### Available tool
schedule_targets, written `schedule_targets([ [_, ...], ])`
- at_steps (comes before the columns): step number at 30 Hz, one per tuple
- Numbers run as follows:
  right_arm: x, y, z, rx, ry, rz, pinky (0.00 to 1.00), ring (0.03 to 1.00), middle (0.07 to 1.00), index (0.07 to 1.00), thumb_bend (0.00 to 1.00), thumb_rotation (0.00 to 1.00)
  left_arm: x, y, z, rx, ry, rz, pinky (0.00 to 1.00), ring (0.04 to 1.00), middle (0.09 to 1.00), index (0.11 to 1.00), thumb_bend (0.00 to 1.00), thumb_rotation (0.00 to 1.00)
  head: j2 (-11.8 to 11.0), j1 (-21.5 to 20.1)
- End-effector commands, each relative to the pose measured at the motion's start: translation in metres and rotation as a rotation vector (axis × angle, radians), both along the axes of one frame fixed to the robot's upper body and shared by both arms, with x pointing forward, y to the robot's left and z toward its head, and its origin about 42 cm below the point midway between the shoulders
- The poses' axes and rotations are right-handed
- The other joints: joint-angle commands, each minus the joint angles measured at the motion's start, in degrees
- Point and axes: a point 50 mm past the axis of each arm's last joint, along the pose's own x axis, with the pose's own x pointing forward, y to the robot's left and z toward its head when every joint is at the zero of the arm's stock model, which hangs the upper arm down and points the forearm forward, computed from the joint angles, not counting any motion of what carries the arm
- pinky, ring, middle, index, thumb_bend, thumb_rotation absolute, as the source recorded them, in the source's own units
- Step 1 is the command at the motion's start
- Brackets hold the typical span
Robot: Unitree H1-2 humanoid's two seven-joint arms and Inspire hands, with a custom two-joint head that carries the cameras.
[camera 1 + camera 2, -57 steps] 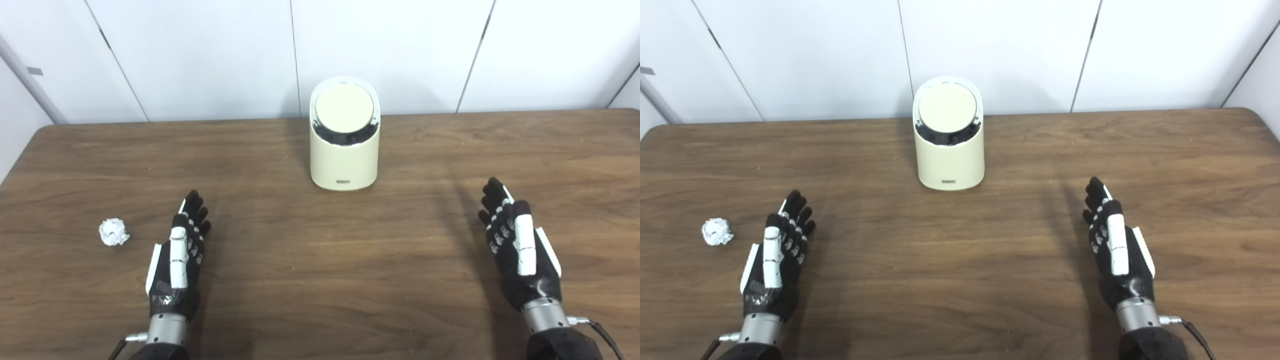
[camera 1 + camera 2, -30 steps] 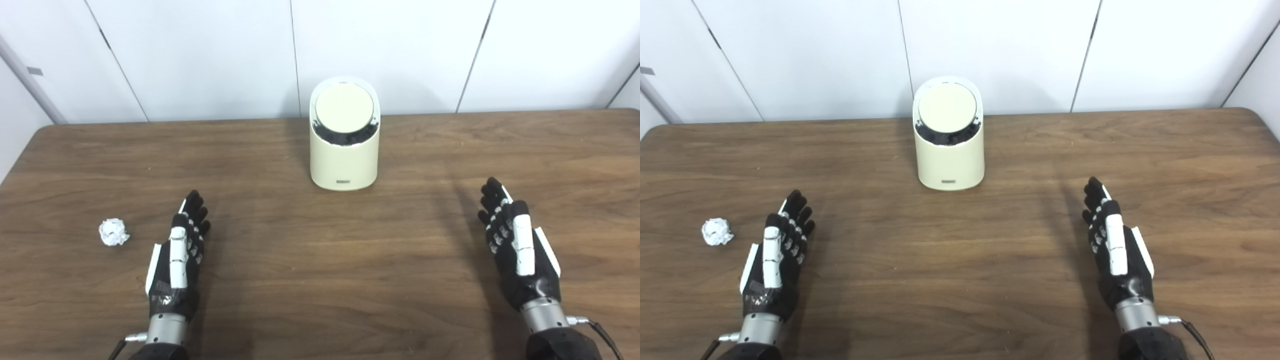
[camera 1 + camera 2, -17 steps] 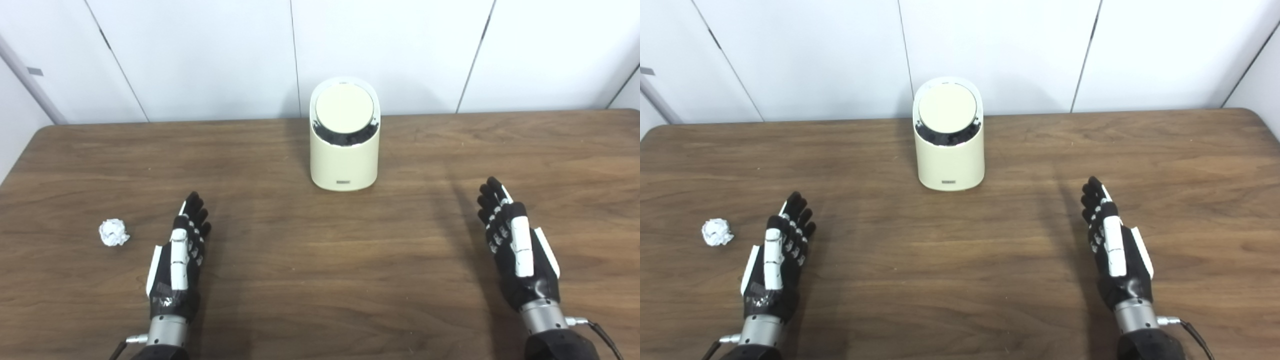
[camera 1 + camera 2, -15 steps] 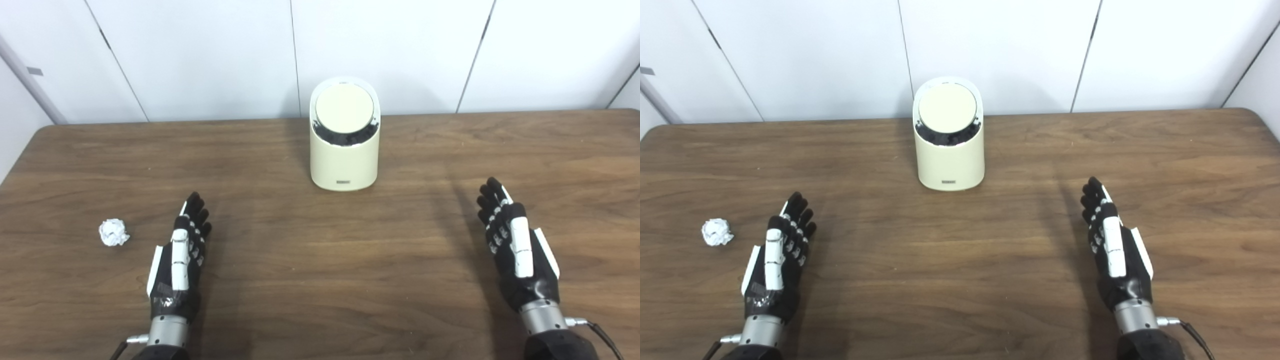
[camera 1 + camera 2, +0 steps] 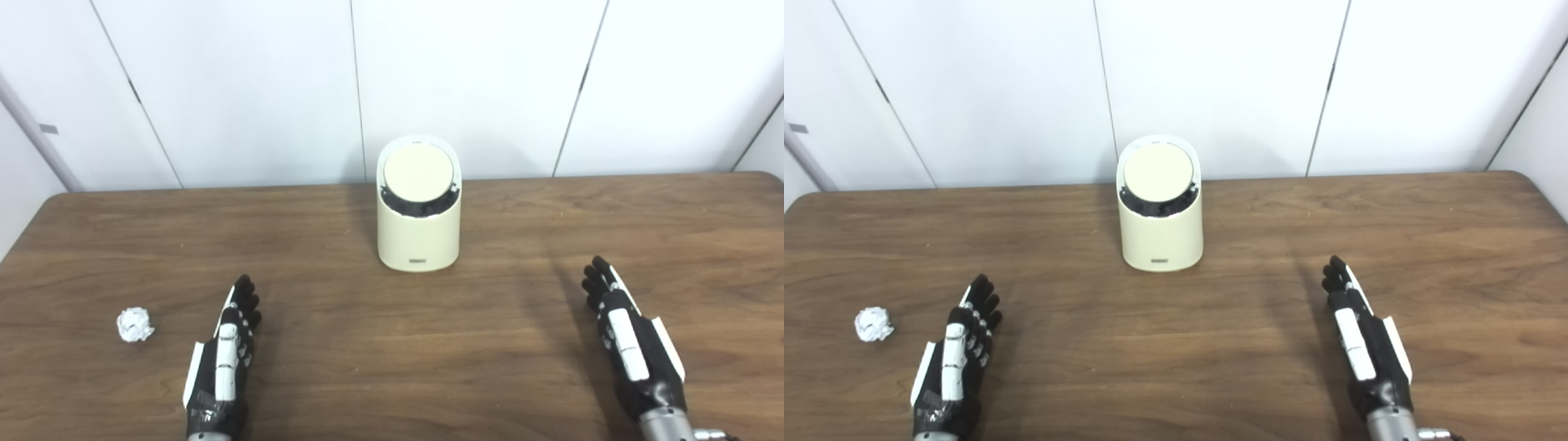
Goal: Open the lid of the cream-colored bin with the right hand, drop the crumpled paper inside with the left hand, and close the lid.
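Task unstarted: bin lid closed, crumpled paper on table; left hand and right hand empty, fingers extended, apart.

Bin mid-table; paper ball far left.

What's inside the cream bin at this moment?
Not visible. The round lid sits closed on the slanted top of the cream bin; only a dark band shows below the lid's lower edge. The crumpled paper lies on the table, outside the bin.
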Motion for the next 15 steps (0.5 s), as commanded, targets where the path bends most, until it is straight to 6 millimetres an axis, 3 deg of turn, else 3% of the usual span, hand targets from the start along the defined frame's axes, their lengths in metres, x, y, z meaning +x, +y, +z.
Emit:
schedule_targets([
  [1, 0.013, -0.002, 0.024, -0.028, -0.1, 0.006, 0.99, 0.945, 0.94, 0.942, 0.66, 0.87, -0.001, -0.006, 0.003, 0.001, -0.024, 0.002, 1.0, 1.0, 1.0, 1.0, 0.47, 1.0, -0.2, 0.0],
  [8, 0.043, -0.003, 0.049, -0.142, -0.129, 0.036, 0.99, 0.96, 0.945, 0.945, 0.61, 0.78, -0.001, -0.008, 0.001, -0.003, -0.024, -0.003, 1.0, 1.0, 1.0, 1.0, 0.45, 1.0, -0.9, 0.0],
  [15, 0.069, 0.003, 0.076, -0.226, -0.17, 0.066, 0.95, 0.954, 0.94, 0.932, 0.57, 0.75, 0.001, -0.012, -0.002, 0.001, -0.017, -0.001, 1.0, 1.0, 1.0, 1.0, 0.43, 1.0, -2.0, 0.1],
])
